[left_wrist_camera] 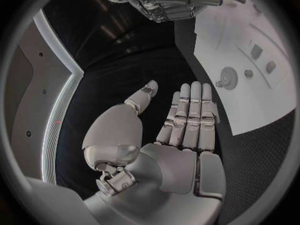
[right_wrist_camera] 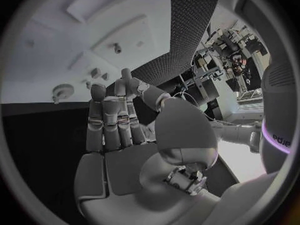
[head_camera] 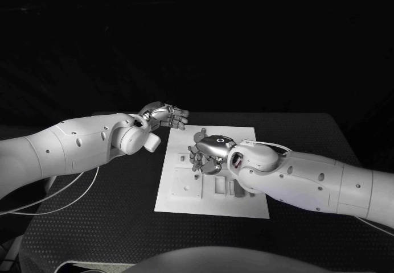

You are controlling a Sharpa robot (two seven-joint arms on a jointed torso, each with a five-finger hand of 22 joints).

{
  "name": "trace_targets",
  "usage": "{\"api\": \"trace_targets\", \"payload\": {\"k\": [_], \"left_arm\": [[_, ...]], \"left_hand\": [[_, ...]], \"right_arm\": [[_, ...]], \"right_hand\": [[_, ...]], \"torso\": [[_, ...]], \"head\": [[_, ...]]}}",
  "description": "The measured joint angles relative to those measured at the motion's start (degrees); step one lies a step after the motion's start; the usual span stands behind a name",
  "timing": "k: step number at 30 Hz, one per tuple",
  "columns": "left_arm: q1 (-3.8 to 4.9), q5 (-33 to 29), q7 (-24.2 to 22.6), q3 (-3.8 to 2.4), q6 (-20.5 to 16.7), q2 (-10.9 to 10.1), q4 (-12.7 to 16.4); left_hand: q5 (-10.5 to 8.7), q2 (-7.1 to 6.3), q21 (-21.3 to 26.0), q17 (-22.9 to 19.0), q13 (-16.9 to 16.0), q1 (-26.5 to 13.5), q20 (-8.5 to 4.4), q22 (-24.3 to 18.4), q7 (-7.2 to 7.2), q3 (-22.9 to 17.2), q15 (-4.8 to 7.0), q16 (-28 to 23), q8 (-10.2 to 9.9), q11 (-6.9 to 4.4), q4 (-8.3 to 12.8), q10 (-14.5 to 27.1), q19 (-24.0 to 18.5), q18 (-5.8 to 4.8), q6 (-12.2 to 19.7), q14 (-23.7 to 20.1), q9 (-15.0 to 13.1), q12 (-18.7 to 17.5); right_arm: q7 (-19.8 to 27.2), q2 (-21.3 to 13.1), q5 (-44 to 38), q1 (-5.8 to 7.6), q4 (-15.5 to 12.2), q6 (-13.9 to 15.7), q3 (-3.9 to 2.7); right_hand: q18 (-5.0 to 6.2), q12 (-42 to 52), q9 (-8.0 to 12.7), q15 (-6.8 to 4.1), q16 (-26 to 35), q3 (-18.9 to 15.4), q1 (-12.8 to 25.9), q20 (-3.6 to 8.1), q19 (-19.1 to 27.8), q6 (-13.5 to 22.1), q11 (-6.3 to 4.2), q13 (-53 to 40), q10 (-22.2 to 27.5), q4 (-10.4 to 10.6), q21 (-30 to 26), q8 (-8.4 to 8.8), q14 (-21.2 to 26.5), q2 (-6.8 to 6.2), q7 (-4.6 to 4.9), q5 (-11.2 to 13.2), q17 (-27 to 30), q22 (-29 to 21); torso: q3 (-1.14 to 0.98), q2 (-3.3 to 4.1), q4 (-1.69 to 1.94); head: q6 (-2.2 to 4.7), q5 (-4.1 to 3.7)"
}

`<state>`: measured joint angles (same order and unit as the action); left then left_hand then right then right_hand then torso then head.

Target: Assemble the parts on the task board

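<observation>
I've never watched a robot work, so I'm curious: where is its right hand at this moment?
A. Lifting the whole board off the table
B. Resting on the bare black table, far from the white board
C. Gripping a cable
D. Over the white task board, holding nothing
D. In the head view the right hand is over the white task board, which lies flat on the table; the right wrist view shows its fingers bent and empty.
</observation>
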<state>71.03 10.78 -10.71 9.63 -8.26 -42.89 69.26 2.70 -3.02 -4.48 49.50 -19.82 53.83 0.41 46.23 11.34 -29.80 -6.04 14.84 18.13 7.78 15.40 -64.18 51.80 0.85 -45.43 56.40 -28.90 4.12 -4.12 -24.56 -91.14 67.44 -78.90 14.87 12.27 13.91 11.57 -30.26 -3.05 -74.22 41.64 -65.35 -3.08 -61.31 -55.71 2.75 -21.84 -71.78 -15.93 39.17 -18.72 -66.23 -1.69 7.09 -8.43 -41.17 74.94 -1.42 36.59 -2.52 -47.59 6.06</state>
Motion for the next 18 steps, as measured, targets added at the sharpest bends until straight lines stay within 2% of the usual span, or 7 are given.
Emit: {"api": "trace_targets", "payload": {"k": [8, 14, 18], "left_arm": [[0.00, 0.00, 0.00, 0.00, 0.00, 0.17, -0.08], [0.00, 0.00, 0.02, 0.00, 0.01, 0.33, -0.06], [0.02, 0.00, 0.04, 0.00, 0.01, 0.34, -0.09]], "left_hand": [[0.00, 0.00, 0.00, 0.00, 0.00, 0.00, 0.00, 0.00, 0.00, 0.00, 0.00, -0.22, 0.00, 0.00, 0.00, 0.00, 0.00, -0.01, 0.00, 0.00, 0.00, 0.00], [0.00, 0.00, 0.00, -0.01, 0.00, 0.00, 0.00, 0.00, 0.00, 0.00, 0.00, -0.22, 0.00, 0.00, 0.00, 0.00, 0.00, 0.00, 0.00, 0.00, -0.01, 0.00], [0.00, 0.00, 0.00, -0.01, -0.01, 0.00, 0.00, 0.00, 0.00, -0.01, 0.00, -0.22, 0.00, 0.00, 0.00, 0.00, 0.00, 0.00, 0.00, 0.00, -0.01, 0.00]], "right_arm": [[-0.13, 3.47, -1.58, -0.97, 1.12, -2.17, 1.47], [-0.24, 4.88, -2.97, -2.03, 2.57, -3.57, 1.71], [-0.26, 5.58, -3.65, -2.25, 3.08, -4.10, 1.77]], "right_hand": [[0.36, -0.01, 0.00, 0.01, 0.00, 0.03, 0.25, 0.00, 0.00, 0.00, 0.01, -0.14, 0.01, -0.05, 0.00, 0.00, 0.01, 0.24, 0.00, 0.01, -0.06, 0.00], [0.37, -0.01, 0.00, 0.03, 0.00, -0.03, 0.26, -0.01, 0.00, 0.00, 0.01, -0.14, 0.02, -0.11, 0.00, 0.00, 0.01, 0.23, 0.00, 0.06, -0.05, -0.01], [0.38, -0.02, 0.00, 0.05, 0.00, -0.05, 0.34, -0.01, 0.00, 0.00, 0.01, -0.14, 0.02, -0.12, 0.00, 0.00, 0.01, 0.15, 0.00, 0.06, -0.05, -0.01]], "torso": [[0.04, 0.01, 0.01], [0.05, 0.02, 0.04], [0.04, 0.02, 0.04]], "head": [[-0.48, 0.65], [-0.78, 1.07], [-0.94, 1.36]]}}
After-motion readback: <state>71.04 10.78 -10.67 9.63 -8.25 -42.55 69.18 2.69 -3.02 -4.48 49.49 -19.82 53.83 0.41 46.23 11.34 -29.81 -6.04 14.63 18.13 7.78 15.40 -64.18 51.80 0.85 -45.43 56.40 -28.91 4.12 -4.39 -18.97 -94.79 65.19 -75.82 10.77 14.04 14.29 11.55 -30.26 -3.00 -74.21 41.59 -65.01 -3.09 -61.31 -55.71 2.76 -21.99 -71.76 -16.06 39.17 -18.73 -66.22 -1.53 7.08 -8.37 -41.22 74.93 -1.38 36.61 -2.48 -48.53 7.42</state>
